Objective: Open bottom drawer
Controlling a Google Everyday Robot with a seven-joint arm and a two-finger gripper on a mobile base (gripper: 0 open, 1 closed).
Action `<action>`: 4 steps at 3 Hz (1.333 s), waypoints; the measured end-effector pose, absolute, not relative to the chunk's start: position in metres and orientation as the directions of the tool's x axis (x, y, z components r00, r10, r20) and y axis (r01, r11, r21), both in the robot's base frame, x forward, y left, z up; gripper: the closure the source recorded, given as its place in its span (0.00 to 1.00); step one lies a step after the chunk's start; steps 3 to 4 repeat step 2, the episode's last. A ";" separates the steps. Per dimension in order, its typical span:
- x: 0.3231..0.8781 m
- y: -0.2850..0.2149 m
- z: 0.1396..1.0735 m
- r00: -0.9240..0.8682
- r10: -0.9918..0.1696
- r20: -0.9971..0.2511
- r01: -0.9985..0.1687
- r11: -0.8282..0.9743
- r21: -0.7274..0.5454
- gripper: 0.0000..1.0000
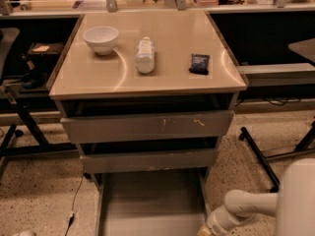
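The bottom drawer (152,200) stands pulled out toward me at the foot of the cabinet, and its flat grey tray lies open to view; its front panel is cut off by the bottom of the view. My white arm (241,208) reaches in from the lower right. My gripper (203,231) is at the bottom edge, next to the drawer's right side rail, and is mostly cut off by the frame. The middle drawer front (147,160) and the tall scratched top drawer front (147,127) sit above it.
On the beige cabinet top (172,82) are a white bowl (101,38), a white bottle lying down (144,54) and a small dark packet (199,63). Black table legs stand on the left (24,122) and right (258,156). A cable (74,205) lies on the speckled floor.
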State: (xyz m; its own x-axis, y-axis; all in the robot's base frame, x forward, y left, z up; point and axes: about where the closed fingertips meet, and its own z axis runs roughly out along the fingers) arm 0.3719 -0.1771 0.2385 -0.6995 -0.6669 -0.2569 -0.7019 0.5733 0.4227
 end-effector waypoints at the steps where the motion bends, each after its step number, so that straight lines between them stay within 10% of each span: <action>1: 0.346 -0.253 0.293 -0.839 -0.483 -0.252 -0.543 0.778 0.315 1.00; 2: 0.327 -0.259 0.321 -0.837 -0.488 -0.247 -0.544 0.787 0.291 0.82; 4: 0.327 -0.259 0.321 -0.837 -0.488 -0.247 -0.544 0.787 0.291 0.82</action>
